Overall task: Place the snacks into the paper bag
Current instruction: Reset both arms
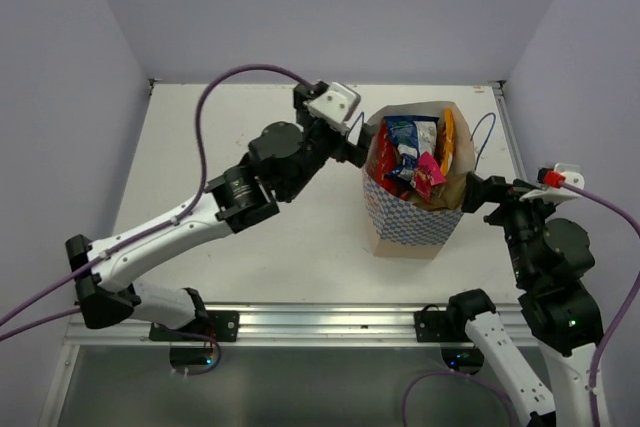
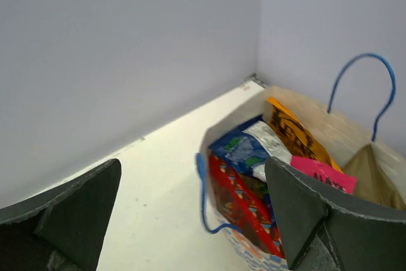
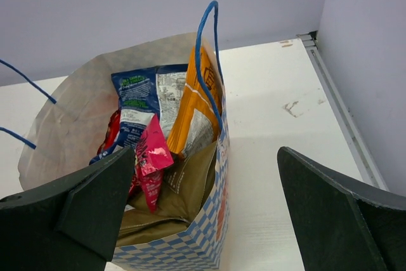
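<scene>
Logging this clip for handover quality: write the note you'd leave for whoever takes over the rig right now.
Left gripper: open, empty, beside the left rim of the paper bag.
Right gripper: open, empty, just right of the bag.
The bag stands upright. Inside it show a blue packet, an orange packet, a pink packet and a red packet.
Done: every packet in view is in the bag; none shows outside it.
Left: apparently only backing both arms away.
</scene>
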Tool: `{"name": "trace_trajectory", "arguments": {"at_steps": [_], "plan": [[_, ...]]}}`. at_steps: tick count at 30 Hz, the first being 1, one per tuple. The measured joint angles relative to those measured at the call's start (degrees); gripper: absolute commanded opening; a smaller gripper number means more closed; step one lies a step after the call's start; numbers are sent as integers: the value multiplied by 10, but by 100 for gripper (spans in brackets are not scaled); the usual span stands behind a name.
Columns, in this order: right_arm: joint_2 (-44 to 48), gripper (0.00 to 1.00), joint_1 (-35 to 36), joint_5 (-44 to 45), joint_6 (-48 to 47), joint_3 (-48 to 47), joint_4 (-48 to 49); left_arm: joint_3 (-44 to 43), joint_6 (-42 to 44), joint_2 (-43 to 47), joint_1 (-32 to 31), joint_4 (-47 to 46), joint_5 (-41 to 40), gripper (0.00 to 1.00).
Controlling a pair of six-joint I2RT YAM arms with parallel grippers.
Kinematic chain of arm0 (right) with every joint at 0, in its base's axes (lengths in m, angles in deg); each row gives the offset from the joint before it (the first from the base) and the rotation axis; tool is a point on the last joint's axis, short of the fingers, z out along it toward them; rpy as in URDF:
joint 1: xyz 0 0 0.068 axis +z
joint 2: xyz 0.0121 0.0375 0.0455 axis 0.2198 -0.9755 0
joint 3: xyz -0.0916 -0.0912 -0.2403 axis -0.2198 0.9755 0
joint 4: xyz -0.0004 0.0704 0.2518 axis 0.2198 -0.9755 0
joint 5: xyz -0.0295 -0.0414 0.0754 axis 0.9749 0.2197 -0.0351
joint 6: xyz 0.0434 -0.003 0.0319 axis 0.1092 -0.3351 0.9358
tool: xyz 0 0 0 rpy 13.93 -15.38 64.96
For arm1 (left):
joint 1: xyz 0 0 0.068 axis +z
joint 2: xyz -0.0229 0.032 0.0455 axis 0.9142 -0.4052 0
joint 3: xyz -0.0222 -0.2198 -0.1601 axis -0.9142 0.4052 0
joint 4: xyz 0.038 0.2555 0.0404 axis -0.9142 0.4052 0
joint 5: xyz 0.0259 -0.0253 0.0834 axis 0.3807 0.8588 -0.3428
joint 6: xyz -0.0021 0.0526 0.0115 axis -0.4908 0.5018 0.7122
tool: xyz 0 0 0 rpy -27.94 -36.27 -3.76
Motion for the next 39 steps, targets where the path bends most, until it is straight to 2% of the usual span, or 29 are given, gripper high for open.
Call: {"name": "trace_trajectory", "arguments": {"at_steps": [7,12,16,22,32,39], "plan": [[25,99,0,32,-19,-24,-10,94,22,184,0,-49,-157,100],[59,99,1,60,-30,-30,-24,226,28,325,0,-67,-278,100],[112,98,1,90,-36,-7,-27,328,29,439,0,-67,-376,100],[206,99,1,134,-45,57,-41,404,11,570,0,-56,-462,100],[227,99,1,151,-45,84,-52,451,-71,650,0,51,-519,100],[228,98,1,140,-48,93,-52,473,-78,666,0,56,-528,100]]}}
